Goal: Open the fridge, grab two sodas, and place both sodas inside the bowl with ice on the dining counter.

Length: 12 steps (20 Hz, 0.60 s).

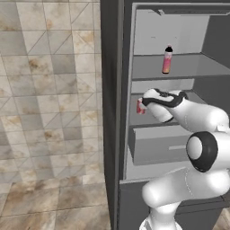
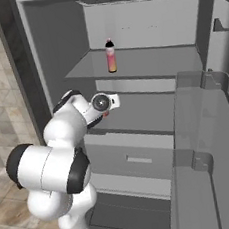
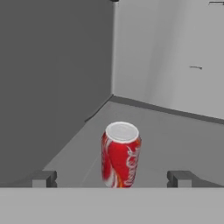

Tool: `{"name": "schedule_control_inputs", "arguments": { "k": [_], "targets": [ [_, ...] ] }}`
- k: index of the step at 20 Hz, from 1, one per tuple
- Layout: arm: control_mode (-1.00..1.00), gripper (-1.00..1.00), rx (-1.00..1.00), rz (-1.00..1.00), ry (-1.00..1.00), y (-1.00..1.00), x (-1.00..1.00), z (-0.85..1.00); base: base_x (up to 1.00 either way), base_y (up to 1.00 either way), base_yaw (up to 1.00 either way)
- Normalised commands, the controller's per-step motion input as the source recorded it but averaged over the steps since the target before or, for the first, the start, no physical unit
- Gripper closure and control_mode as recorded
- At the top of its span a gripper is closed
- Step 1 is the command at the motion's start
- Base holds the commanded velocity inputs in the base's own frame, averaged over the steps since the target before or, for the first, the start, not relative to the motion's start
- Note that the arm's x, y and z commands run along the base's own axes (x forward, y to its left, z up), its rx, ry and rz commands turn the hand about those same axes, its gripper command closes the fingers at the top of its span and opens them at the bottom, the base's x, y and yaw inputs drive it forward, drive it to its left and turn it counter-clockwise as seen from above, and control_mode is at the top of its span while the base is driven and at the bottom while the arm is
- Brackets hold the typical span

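The fridge (image 1: 112, 112) stands open, showing its pale grey shelves. One soda, a pink-orange bottle (image 1: 167, 59) with a black cap, stands upright on the upper shelf (image 2: 111, 56). The other soda, a red can (image 3: 120, 154), stands upright on the middle shelf near the left wall (image 1: 140, 107). My gripper (image 3: 112, 178) is open inside the fridge just short of the can, which sits between the lines of the two fingertips (image 3: 43, 178) without touching them. In the right base view my hand (image 2: 101, 104) hides most of the can. The bowl with ice and the dining counter are out of view.
The open fridge door (image 2: 205, 141) with its clear bins stands close on the right. A closed drawer (image 2: 136, 157) sits under the middle shelf. The fridge's left wall (image 3: 52, 87) runs close beside the can. Tiled floor (image 1: 49, 112) lies left of the fridge.
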Motion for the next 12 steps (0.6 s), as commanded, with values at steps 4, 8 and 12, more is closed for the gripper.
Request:
{"name": "schedule_control_inputs", "arguments": {
  "k": [4, 8, 12],
  "targets": [
    [-1.0, -1.0, -0.03, 0.0, 0.0, 0.01, 0.14, -0.21, 0.0, 0.0, 0.0],
    [-1.0, -1.0, -0.03, 0.0, 0.0, 0.0, 0.13, -0.2, 0.0, 0.0, 0.0],
    [-1.0, -1.0, -0.02, 0.0, 0.0, 0.0, 0.14, -0.13, 0.0, 0.0, 0.0]
  ]
}}
